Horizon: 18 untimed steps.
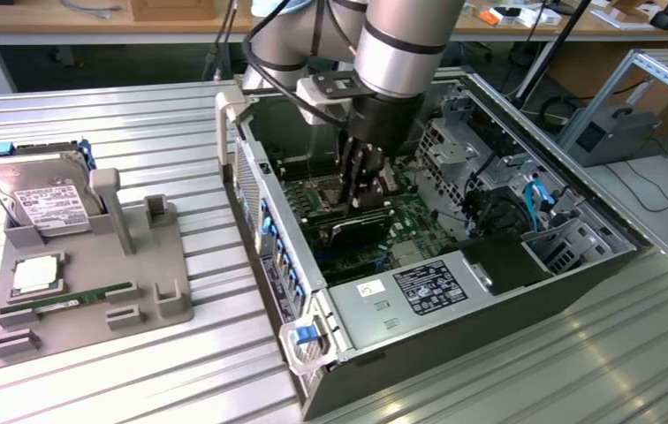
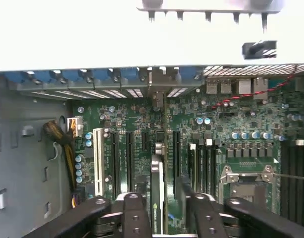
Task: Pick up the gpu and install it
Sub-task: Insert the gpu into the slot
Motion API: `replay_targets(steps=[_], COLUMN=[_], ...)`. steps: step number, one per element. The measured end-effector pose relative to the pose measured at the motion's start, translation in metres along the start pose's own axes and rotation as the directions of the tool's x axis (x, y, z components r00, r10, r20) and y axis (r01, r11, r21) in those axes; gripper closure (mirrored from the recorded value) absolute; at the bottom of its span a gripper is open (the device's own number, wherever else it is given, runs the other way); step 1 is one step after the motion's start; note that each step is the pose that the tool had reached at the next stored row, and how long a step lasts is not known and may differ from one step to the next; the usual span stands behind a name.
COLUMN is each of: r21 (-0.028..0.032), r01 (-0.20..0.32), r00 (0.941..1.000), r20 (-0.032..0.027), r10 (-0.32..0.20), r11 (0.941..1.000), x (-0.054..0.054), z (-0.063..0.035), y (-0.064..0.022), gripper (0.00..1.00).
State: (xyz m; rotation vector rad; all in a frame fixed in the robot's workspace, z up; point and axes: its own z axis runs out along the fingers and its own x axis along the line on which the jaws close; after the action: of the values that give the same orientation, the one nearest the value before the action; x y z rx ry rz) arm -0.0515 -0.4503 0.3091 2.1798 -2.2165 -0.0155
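Wrist view shows the gpu [image 2: 157, 191] standing edge-on in a motherboard [image 2: 142, 124] slot, between the gripper [image 2: 159, 213] fingers, which look slightly apart; seating seems in hand; whether they hold it I cannot tell.

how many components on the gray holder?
3 on the gray holder: hard drive upright at the far end, square silver chip in the middle, green RAM stick nearest the camera. Others may be hidden.

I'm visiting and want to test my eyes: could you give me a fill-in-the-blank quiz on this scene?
1. The claw reaches down inside the open computer ____.
2. Between the fingers stands the gpu, seen ____-on.
3. The hard drive stands on the grey ____ at the exterior view's left.
4. The motherboard is ____ in colour.

Missing words: case; edge; holder; green
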Motion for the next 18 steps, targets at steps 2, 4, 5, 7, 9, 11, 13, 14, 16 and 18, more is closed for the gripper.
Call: replay_targets(steps=[2, 4, 5, 7, 9, 11, 13, 14, 16, 18], r21=[0.0001, 0.0, -0.0004, -0.0186, -0.028, -0.0417, -0.0561, -0.0655, -0.0752, -0.084], r01=[0.0, 0.0, 0.0, 0.0, 0.0, 0.001, 0.001, 0.001, 0.001, 0.002], r00=[1.0, 1.0, 1.0, 1.0, 1.0, 1.0, 1.0, 1.0, 1.0, 1.0], r20=[-0.0001, -0.0004, 0.0002, 0.0003, 0.0006, 0.0003, 0.0, -0.0001, -0.0003, -0.0005], r10=[0.0, 0.0, 0.0, 0.0, 0.0, -0.001, -0.001, -0.001, -0.001, -0.002], r11=[1.0, 1.0, 1.0, 0.9998, 0.9996, 0.9991, 0.9984, 0.9979, 0.9972, 0.9965], x=[0.0, 0.0, 0.0, 0.0, 0.0, -0.001, -0.001, -0.001, -0.001, -0.002], z=[-0.0091, -0.0126, -0.0125, -0.0126, -0.0126, -0.0123, -0.0111, -0.0103, -0.0095, -0.0094], y=[0.0003, 0.0005, -0.0013, -0.0161, -0.0248, -0.0371, -0.0491, -0.0589, -0.0702, -0.0853], gripper=[0.74, 0.8, 0.86, 0.89, 0.89, 0.89, 0.89, 0.89, 0.89, 0.89])
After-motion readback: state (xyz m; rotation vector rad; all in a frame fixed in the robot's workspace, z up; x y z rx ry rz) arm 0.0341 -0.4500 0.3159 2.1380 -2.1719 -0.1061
